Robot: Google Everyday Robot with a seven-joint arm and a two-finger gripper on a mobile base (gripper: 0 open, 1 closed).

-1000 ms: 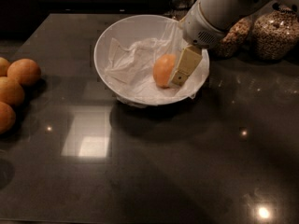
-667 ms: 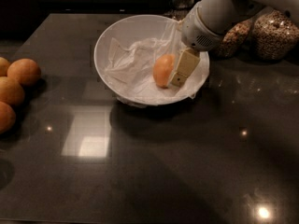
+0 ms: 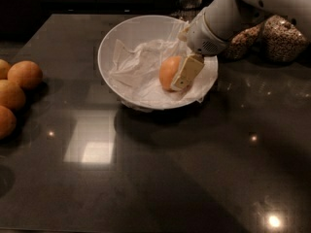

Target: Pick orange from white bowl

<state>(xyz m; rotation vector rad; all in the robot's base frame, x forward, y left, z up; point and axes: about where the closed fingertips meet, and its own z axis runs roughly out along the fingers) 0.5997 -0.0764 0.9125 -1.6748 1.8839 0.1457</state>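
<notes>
Paper (image 3: 133, 69), white and crumpled, lies in the white bowl (image 3: 121, 30) on the dark table (image 3: 170, 178). The orange (image 3: 168, 73) sits on it, near the bowl's right side. The gripper (image 3: 182, 76) reaches down into the bowl and touches the orange. Whether it is squeezing the orange, I cannot tell. Four round fruits (image 3: 23, 74) lie far left.

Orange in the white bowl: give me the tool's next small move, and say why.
Probably a short, slow move further down around the orange. The tool is down inside the white bowl, against the orange, which lies on crumpled paper. Whether it is gripped yet, I cannot tell, so the jaws should make sure of getting around it first.
</notes>
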